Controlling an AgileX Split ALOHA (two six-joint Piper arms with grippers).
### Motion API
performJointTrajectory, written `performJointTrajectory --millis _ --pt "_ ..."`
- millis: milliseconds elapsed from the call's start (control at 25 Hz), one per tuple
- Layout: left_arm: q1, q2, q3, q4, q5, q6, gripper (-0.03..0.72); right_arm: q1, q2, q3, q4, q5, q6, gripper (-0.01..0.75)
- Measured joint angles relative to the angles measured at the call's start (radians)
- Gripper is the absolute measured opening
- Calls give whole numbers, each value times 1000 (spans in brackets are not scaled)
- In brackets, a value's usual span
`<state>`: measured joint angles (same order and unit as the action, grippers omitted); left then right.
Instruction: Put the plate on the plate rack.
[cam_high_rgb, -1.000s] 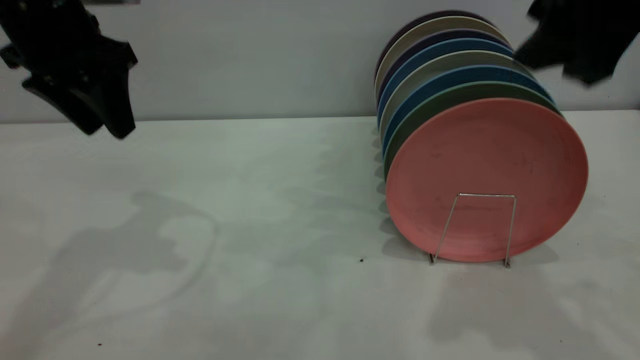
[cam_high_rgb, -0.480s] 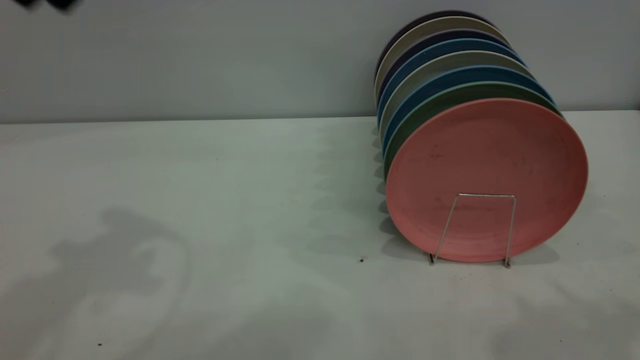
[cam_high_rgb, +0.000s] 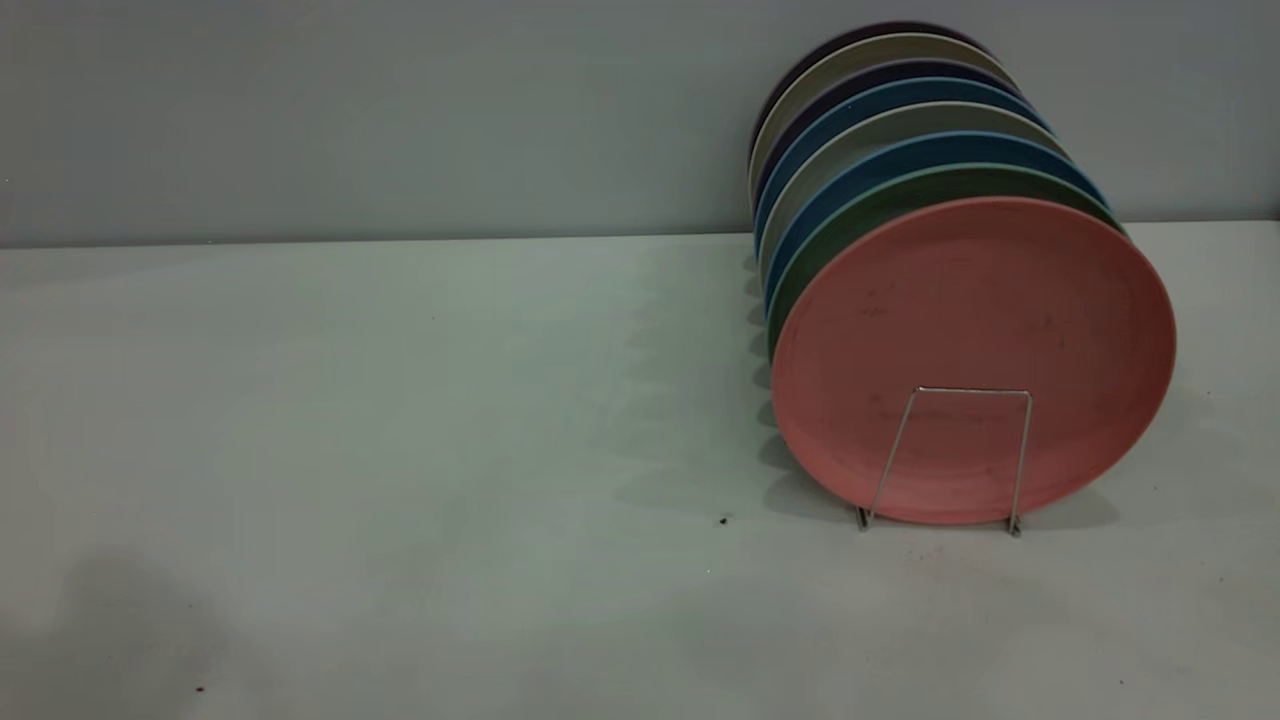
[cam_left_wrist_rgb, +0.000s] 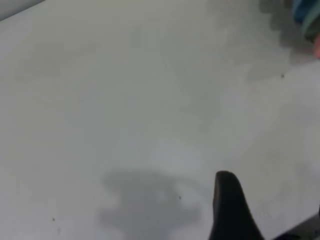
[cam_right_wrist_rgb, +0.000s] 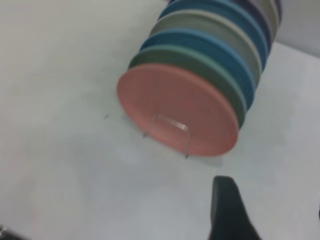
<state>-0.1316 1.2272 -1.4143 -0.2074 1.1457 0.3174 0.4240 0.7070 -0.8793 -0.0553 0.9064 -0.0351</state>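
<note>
The plate rack (cam_high_rgb: 947, 455) is standing on the table (cam_high_rgb: 400, 450) toward its right side, running from mid-depth back toward the rear edge. The plate (cam_high_rgb: 975, 340) is sitting upright on edge at the front end of the rack, just behind the foremost wire loop, which is crossing its lower part. A row of other plates (cam_high_rgb: 880, 120) is standing close-packed behind it, one after another, reaching back toward the wall (cam_high_rgb: 400, 110) beyond the table's rear edge.

Dim, even light — soft shadows on the table (cam_high_rgb: 400, 400), both wrist views blurred.
</note>
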Motion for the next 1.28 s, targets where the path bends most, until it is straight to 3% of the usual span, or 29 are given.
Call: performJointTrajectory --millis 320,600,800,1000,1280 --pt "0 -211 0 -5 21 0 453 0 -180 2 117 188 -85 442" --pt "0 -401 21 -12 21 -2 453 0 -318 88 128 243 -95 433" --pt "0 -582 206 -14 21 -2 453 0 -432 203 129 255 -95 415" --pt "0 -772 485 -12 16 -3 453 0 -528 315 129 257 -95 411" --pt "0 -980 782 -4 3 -3 453 0 -589 368 129 258 -95 411"
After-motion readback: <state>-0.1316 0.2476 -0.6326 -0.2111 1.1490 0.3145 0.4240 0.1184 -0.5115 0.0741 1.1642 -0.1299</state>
